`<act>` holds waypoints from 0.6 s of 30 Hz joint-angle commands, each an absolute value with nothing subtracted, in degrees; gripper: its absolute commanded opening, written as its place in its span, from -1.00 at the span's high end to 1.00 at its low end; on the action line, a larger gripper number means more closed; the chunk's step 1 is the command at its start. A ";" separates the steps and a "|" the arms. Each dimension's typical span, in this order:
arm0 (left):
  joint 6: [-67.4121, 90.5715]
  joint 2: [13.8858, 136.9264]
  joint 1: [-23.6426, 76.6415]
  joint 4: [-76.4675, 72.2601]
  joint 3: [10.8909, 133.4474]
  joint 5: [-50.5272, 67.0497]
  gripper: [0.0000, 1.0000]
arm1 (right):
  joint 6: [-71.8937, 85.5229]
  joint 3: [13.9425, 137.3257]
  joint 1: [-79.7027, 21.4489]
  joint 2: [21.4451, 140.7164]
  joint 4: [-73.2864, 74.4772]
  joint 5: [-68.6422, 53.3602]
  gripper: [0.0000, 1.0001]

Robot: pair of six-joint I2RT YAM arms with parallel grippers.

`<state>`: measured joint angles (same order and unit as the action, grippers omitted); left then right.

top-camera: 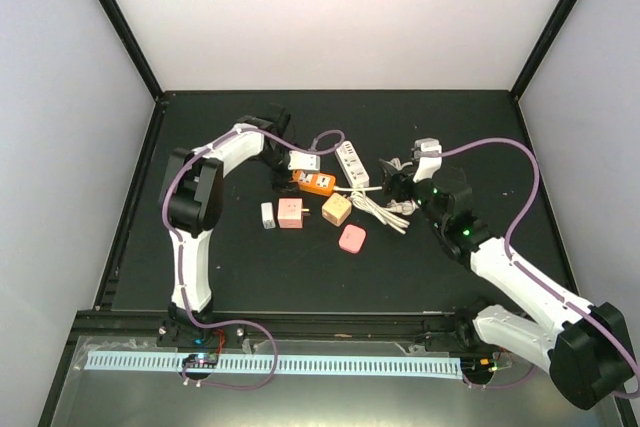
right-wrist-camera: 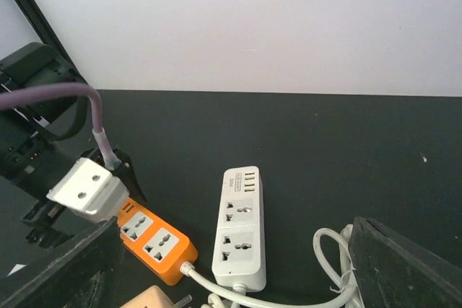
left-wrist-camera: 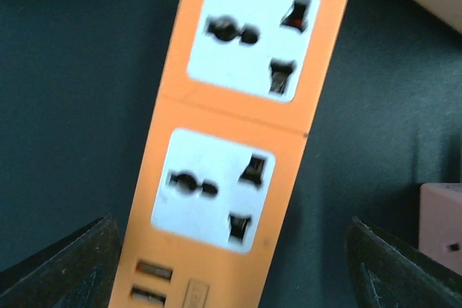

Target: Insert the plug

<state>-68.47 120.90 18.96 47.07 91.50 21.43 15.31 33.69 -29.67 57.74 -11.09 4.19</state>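
Jaws of the left gripper point(left-wrist-camera: 231, 250) were spread either side of the orange power strip point(left-wrist-camera: 238, 106), untouched, and the right gripper point(right-wrist-camera: 232, 239) was likewise spread near the coiled white cord point(top-camera: 388, 211), its plug not made out; the strip, it was judged, was best pinched squarely before insertion.

High overhead view, left wrist close, all sharing orange strip point(left-wrist-camera: 231, 115)

The orange power strip point(left-wrist-camera: 231, 113) has white socket panels with dark holes, and the white power strip point(right-wrist-camera: 242, 232) trails a white cord point(top-camera: 378, 209). On the black table point(top-camera: 250, 267) sit a pink cube point(top-camera: 291, 213), a tan cube point(top-camera: 336, 209) and a pink rounded block point(top-camera: 352, 238). Purple cables point(top-camera: 490, 141) run along the white-and-black arms point(top-camera: 190, 267).
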 commanded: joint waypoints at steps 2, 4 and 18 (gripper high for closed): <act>-71.16 122.07 22.62 49.43 91.82 16.61 -0.66 | 17.14 31.94 -30.06 54.98 -11.75 4.76 -0.71; -70.58 122.28 23.42 48.87 91.76 15.07 -0.56 | 17.66 30.98 -30.06 54.04 -12.78 4.64 -0.68; -67.75 122.38 26.76 44.46 89.62 10.12 0.17 | 19.24 29.80 -30.11 51.56 -13.31 3.89 -0.55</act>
<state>-68.99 121.73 25.71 46.06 90.41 11.99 18.37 30.39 -29.67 52.71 -11.64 3.95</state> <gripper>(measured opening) 0.505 0.781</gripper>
